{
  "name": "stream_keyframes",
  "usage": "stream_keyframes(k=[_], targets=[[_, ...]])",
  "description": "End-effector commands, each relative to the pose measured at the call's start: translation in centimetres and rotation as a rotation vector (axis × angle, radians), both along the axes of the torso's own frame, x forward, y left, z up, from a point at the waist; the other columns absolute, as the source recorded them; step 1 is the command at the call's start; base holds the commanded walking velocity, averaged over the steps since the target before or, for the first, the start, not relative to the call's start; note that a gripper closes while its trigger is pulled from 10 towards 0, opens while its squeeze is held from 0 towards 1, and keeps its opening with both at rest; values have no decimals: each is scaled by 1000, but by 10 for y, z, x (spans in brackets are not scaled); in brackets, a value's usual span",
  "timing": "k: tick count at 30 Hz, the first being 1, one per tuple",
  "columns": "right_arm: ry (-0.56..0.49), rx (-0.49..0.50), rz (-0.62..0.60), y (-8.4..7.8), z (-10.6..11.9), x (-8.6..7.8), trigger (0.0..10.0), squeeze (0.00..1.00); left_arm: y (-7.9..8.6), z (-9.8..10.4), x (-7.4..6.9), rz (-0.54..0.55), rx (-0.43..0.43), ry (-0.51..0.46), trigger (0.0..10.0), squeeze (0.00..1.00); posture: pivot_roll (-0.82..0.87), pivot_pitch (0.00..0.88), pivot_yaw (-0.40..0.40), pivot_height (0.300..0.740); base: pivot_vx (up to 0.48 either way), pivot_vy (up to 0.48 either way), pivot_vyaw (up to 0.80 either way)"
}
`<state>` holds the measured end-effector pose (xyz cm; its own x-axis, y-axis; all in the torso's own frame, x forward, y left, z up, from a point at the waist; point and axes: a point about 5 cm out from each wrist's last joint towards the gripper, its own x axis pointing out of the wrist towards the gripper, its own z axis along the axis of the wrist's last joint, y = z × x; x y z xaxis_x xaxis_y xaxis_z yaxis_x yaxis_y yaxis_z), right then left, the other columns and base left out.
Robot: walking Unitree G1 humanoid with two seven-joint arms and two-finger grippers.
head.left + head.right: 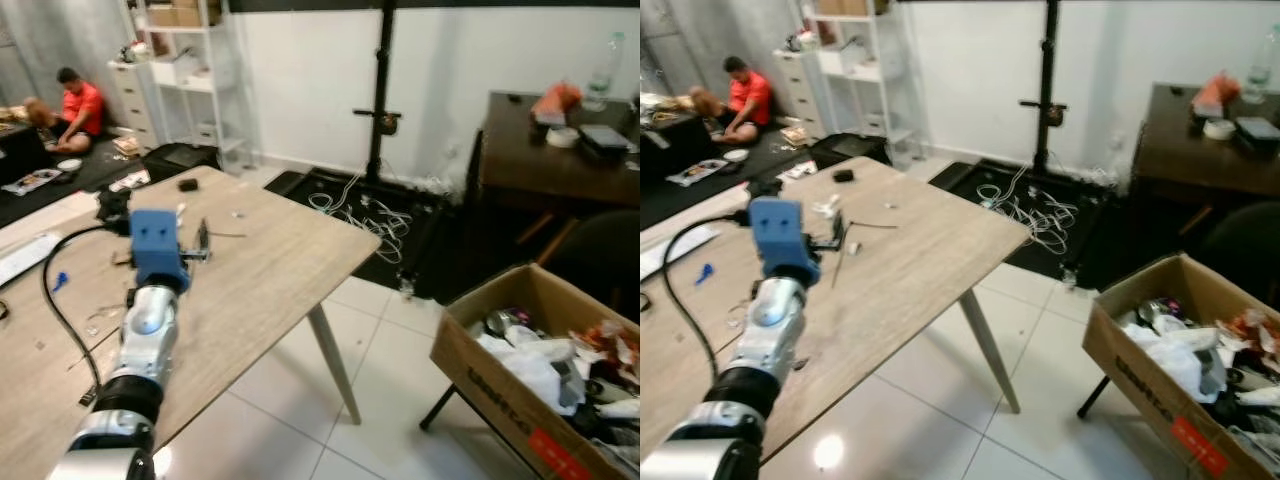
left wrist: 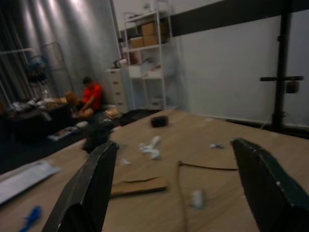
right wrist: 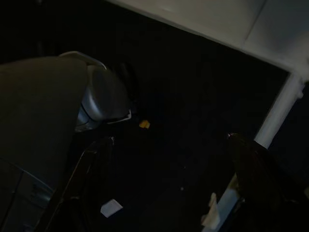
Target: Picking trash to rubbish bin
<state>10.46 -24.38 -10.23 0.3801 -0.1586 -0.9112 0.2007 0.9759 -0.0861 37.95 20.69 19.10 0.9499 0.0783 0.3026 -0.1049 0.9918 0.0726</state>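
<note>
Left eye view: the left arm (image 1: 140, 340) reaches up from the lower left of the frame over the wooden table (image 1: 270, 270). Its gripper (image 1: 196, 243), beyond the blue wrist block, sits left of centre above the scattered trash. At lower right stands the bin (image 1: 500, 385), an open cardboard box already heaped with white wrappers and packaging, so part of the job looks done. A person (image 1: 78, 108) sits on the floor at upper left.

Right eye view: same scene; small scraps (image 1: 826, 208) and a thin stick (image 1: 872, 225) lie on the table just past the gripper, well apart from the box across the floor.

Left wrist view: the two black fingers (image 2: 89, 191) stand spread wide, holding nothing. Between them, in mid-frame, lie a flat cardboard piece (image 2: 140, 186), white crumpled bits (image 2: 150, 147) and the stick. These are small, light and flat. They remain to be picked.

Right wrist view: dark; the right gripper (image 3: 169, 193) hangs idle with its fingers apart and empty
</note>
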Motion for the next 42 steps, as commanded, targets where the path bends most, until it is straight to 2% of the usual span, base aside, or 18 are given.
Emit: stream_keyframes(k=[1, 4, 6, 15, 28, 32, 38, 42], targets=[[25, -11, -7, 1, -2, -8, 10000, 0, -4, -4, 0, -21, 9, 19, 10000, 0, -144, 86, 57, 740, 0, 0, 0], [13, -11, -32, 1, -2, -7, 10000, 0, -6, -4, 1, -36, 16, 27, 10000, 0, -145, 85, 57, 740, 0, 0, 0], [8, -15, -38, 0, -1, -5, 10000, 0, -9, -5, 2, -35, 57, 36, 10000, 0, -149, 83, 58, 740, 0, 0, 0], [1, -8, -16, 2, 0, 1, 10000, 0, -13, -10, 1, -41, 72, 57, 10000, 0, -149, 77, 53, 740, 264, 0, 0], [2, -5, 13, 3, -1, 1, 10000, 0, -4, -11, 0, 10, 68, 62, 10000, 0, -149, 83, 52, 740, 340, 0, 0], [4, -11, 76, 4, 0, 3, 10000, 0, -2, -10, 0, 18, 67, 62, 10000, 0, -149, 85, 53, 740, 341, 0, 702], [2, 7, 49, 5, -1, 2, 10000, 0, -1, -10, -1, 25, 64, 63, 10000, 0, -149, 86, 52, 740, 341, 0, 769], [1, -7, 19, 3, -1, 0, 10000, 0, -1, -10, -1, 21, 61, 62, 10000, 0, -153, 86, 51, 740, 126, 0, 0]])
